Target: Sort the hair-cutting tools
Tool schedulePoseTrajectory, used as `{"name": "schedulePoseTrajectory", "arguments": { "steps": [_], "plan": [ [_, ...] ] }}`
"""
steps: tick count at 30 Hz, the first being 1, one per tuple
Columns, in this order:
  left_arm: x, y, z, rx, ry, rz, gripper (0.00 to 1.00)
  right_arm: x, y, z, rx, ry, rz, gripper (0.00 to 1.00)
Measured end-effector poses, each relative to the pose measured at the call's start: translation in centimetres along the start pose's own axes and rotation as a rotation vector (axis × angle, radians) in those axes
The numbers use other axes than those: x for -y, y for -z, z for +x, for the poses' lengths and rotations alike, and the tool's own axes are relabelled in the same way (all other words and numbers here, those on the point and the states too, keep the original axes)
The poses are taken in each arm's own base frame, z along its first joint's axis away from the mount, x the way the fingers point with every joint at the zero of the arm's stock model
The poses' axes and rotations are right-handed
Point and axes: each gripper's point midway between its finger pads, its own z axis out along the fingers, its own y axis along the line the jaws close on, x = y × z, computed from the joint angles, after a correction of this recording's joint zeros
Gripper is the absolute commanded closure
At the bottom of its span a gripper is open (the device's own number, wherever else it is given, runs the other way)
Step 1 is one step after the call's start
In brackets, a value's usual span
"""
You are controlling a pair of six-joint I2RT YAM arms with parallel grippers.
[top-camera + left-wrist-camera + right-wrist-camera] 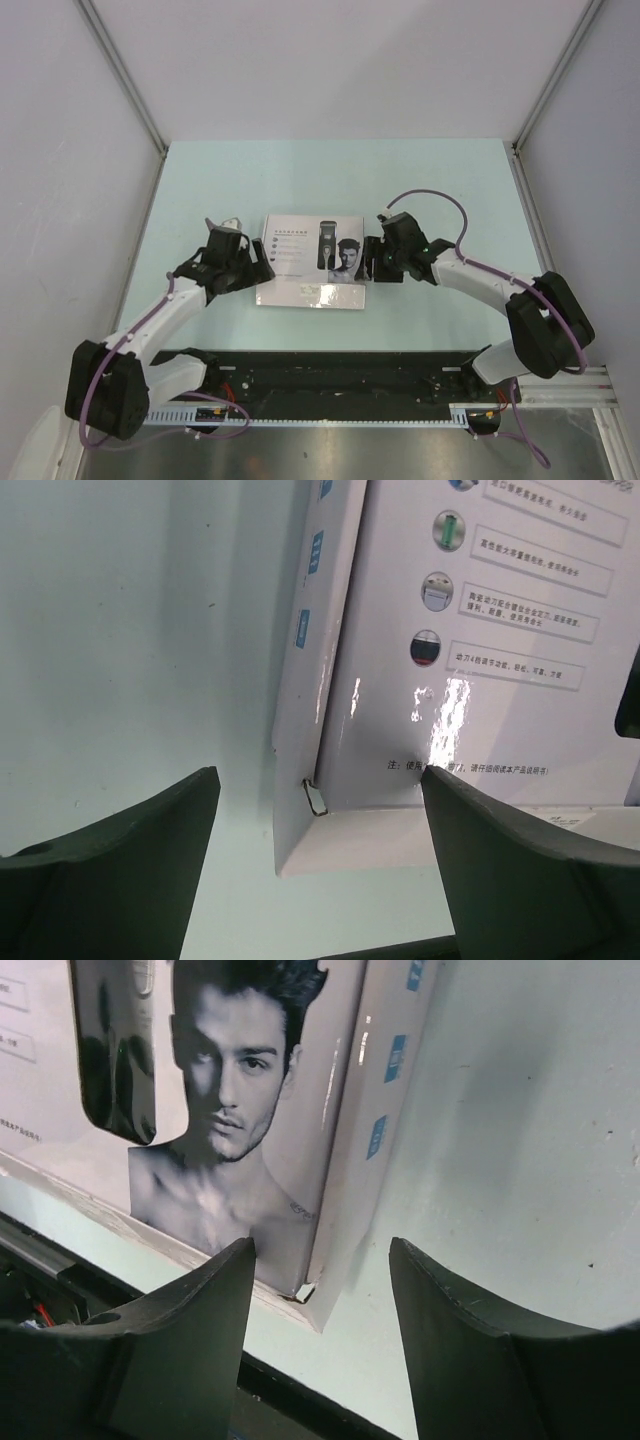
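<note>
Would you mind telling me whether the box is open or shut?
Shut. The box lies flat with its printed face up, and both wrist views show its near corners closed, with nothing of the inside showing.

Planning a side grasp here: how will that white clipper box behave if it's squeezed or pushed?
The white box looks like thin card, so its walls probably flex under a squeeze. The glare on its glossy face suggests a grip may slip. Lying flat and wide on the table, it should slide rather than tip.
</note>
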Motion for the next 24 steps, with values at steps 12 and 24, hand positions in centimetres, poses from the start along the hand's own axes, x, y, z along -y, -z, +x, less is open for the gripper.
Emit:
{"name": "schedulePoseTrajectory", "arguments": {
  "steps": [12, 24],
  "plan": [
    [0.7, -2.1, 1.0, -0.069, 0.029, 0.026, 0.34, 0.8, -1.1, 0.3, 0.002, -0.035, 0.042, 0.44],
    [0.2, -1.0, -1.7, -0.009, -0.026, -0.052, 0.09, 0.6, 0.8, -0.3, 0.085, 0.036, 0.049, 0.43]
  ]
}}
